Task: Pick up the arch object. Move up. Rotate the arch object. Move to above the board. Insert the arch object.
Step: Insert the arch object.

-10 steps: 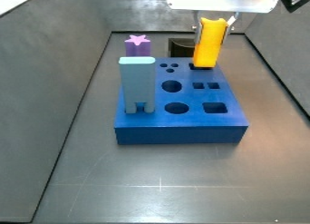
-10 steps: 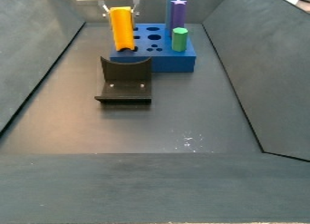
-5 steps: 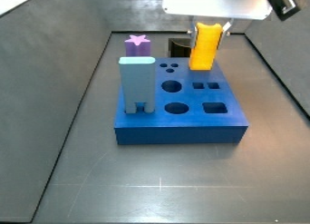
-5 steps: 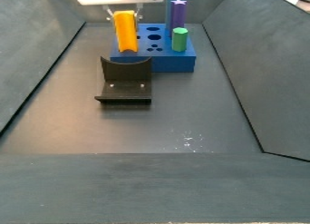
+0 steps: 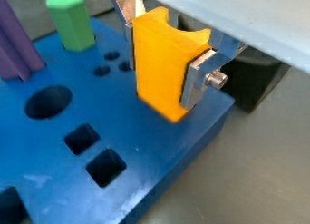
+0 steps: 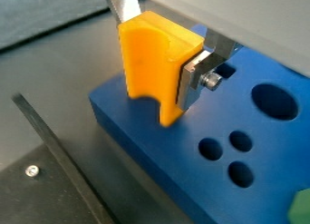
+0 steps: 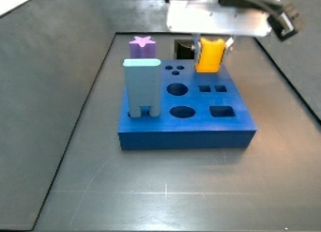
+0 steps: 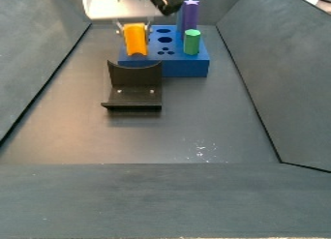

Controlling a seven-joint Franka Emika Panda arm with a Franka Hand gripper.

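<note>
The pincer [image 5: 164, 51] is clamped on the arch object [image 5: 164, 69], held upright with its lower end at the board [image 5: 145, 173], near the worktop's [image 7: 175, 189] far edge.

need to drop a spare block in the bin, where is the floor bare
Bare floor runs from the fixture toward the camera, and along both sides of the board. It is crowded at the board's far end, where the claw holds the arch object over it near the purple star piece.
</note>
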